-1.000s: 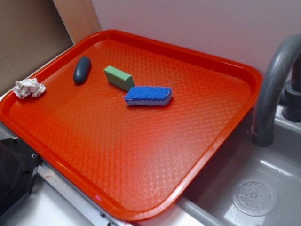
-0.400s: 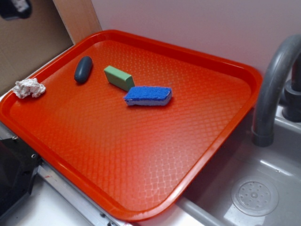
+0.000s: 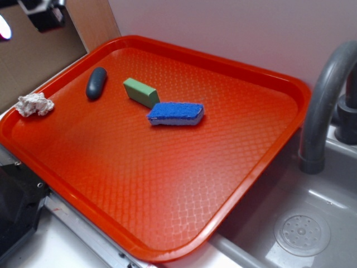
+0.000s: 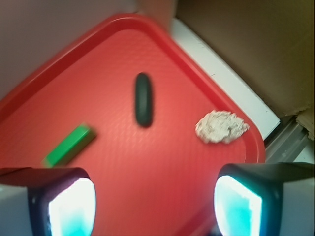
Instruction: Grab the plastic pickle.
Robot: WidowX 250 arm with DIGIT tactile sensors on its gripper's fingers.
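Note:
The plastic pickle [image 3: 96,83] is a small dark blue-grey oval lying on the orange tray [image 3: 167,184] near its far left corner. In the wrist view the plastic pickle [image 4: 144,99] lies ahead of the fingers, well beyond them. My gripper [image 4: 155,206] hangs high above the tray's left edge, open wide, with only bare tray between its two glowing pads. In the exterior view only dark parts of the gripper [image 3: 47,14] and one glowing pad show at the top left corner.
A light green block [image 3: 141,92] and a blue sponge [image 3: 176,113] lie to the right of the pickle. A crumpled white wad [image 3: 34,104] sits on the tray's left rim. A grey faucet [image 3: 323,100] and sink [image 3: 301,229] stand on the right.
The gripper has come into the exterior view at the top left corner and moved right. The objects on the tray stay where they were.

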